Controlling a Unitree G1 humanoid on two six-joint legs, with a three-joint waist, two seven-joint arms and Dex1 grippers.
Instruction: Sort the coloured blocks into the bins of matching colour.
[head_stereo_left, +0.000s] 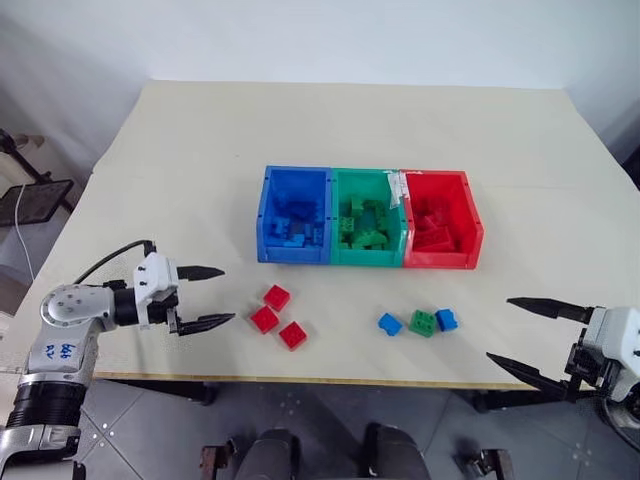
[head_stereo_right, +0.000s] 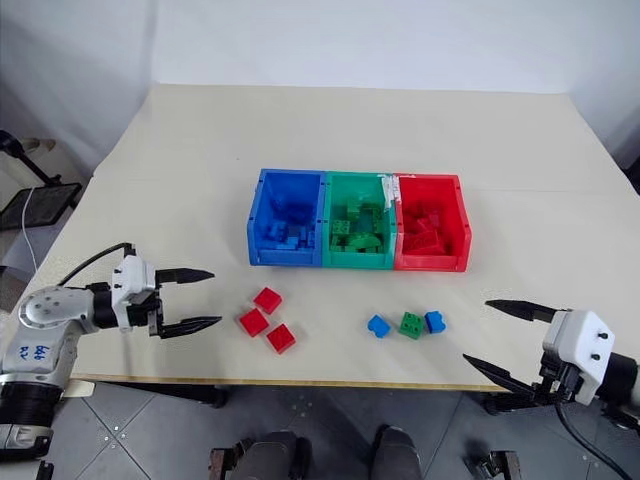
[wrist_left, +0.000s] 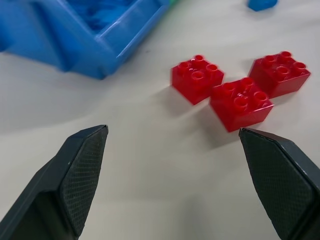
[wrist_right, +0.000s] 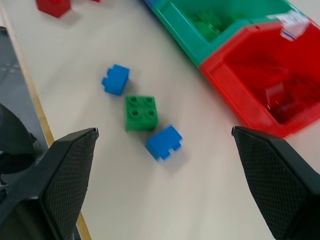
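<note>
Left eye view takes in a pale beige table (head_stereo_left: 200, 150) set against a white wall, with grey floor tiles below its near edge. Nearest the robot, the left gripper (head_stereo_left: 207, 297) hangs over the table's near left part, its two black fingers spread wide apart and holding nothing. The right gripper (head_stereo_left: 518, 332) hovers at the near right edge, fingers equally far apart and empty.

Just beyond the left gripper lie three red blocks (head_stereo_left: 277, 298) in a loose cluster, close together. To their right, well apart from them, a green block (head_stereo_left: 423, 323) sits between two blue blocks (head_stereo_left: 389, 324), all three near one another. Farther back, at mid-table, stand the joined bins: blue bin (head_stereo_left: 266, 215) on the left, green bin (head_stereo_left: 336, 215) in the middle with a white label on its far right corner, red bin (head_stereo_left: 473, 220) on the right. Each already holds blocks of its own colour.

Left wrist view brings out the four studs on each red block and a corner of the blue bin. Right wrist view shows that both loose blue blocks lie tipped on their sides, while the green one sits studs up.
</note>
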